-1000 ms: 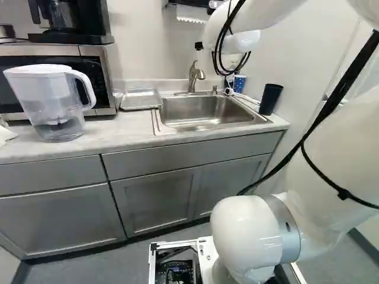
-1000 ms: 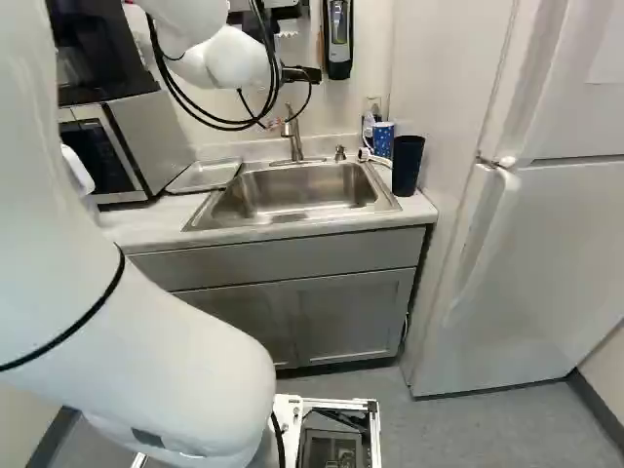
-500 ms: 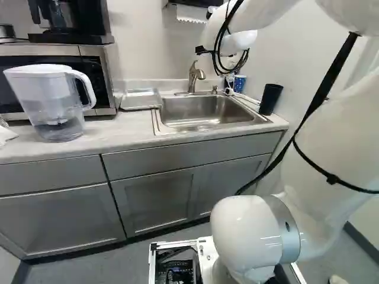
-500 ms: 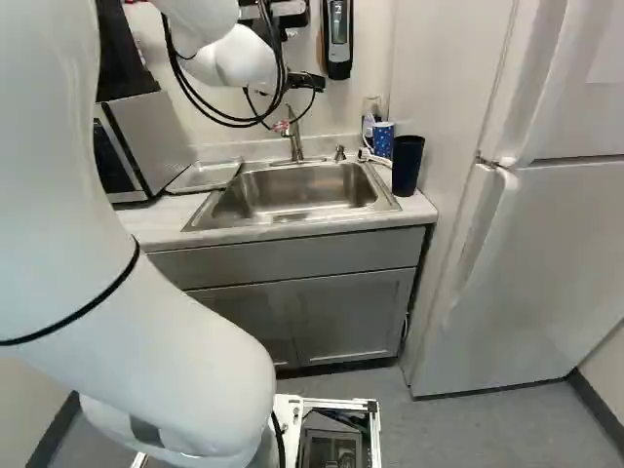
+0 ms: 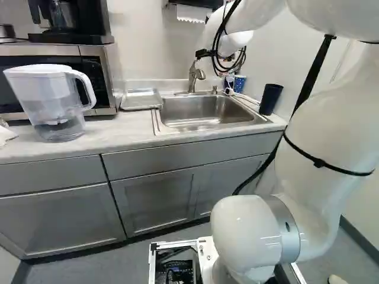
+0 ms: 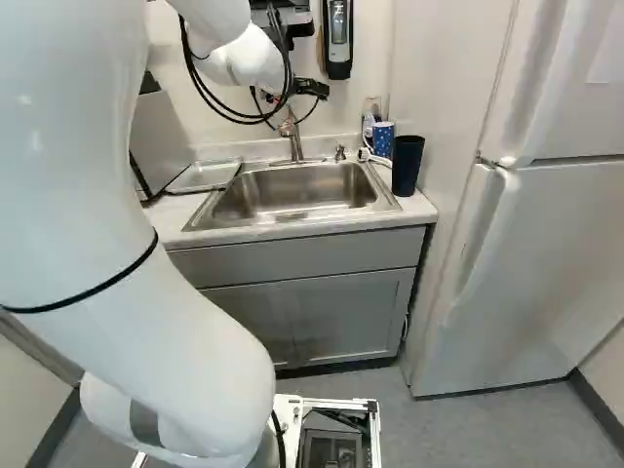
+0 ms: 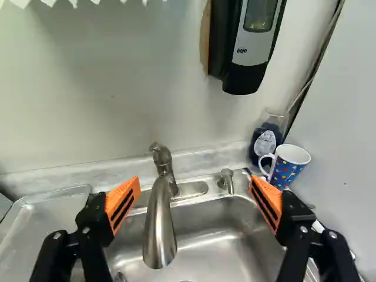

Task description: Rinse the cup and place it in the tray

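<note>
Cup (image 7: 286,170) near worktop (image 6: 418,207) far right corner, gripper (image 7: 194,183) wide open, empty; rinsing and tray (image 7: 44,226) placement apparently outstanding.

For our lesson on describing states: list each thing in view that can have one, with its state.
Gripper, open
Faucet, no water seen running
Patterned mug, upright
Dark tumbler, upright
Tray, lying on the counter
Pitcher, upright, lid on
Cabinet doors, shut
Refrigerator doors, shut

One spotted mug (image 7: 286,168) and one dark tumbler (image 6: 408,168) are making two cups. One tray (image 5: 141,99), one sink (image 6: 302,190), one faucet (image 7: 160,229), one pitcher (image 5: 53,106), one microwave (image 5: 102,80), one coffee maker (image 5: 71,38), one refrigerator (image 6: 546,253) and two wall dispensers (image 7: 241,76) are showing.
</note>
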Robot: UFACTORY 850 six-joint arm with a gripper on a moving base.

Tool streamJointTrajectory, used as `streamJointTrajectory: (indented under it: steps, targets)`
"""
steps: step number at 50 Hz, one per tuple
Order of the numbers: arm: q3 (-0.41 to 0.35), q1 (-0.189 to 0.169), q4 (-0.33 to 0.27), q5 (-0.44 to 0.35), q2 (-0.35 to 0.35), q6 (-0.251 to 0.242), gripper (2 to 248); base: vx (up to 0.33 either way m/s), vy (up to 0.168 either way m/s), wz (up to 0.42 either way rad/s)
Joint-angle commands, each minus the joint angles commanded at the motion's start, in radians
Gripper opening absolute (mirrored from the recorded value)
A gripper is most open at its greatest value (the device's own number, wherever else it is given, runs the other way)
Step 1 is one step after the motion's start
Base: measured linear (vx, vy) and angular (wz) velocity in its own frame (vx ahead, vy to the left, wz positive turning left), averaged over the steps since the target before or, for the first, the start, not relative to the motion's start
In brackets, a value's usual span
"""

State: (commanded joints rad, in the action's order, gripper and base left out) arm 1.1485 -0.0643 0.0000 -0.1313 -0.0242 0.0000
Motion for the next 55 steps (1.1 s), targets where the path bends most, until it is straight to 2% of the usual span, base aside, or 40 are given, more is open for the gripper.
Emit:
streamJointTrajectory:
  steps: [39,55]
  targets:
    - [0.150,0.000,0.000,0.134,-0.143,0.000,247,0.000,0.000,0.000]
    - [0.219,0.002,0.000,0.151,-0.205,0.000,247,0.000,0.000,0.000]
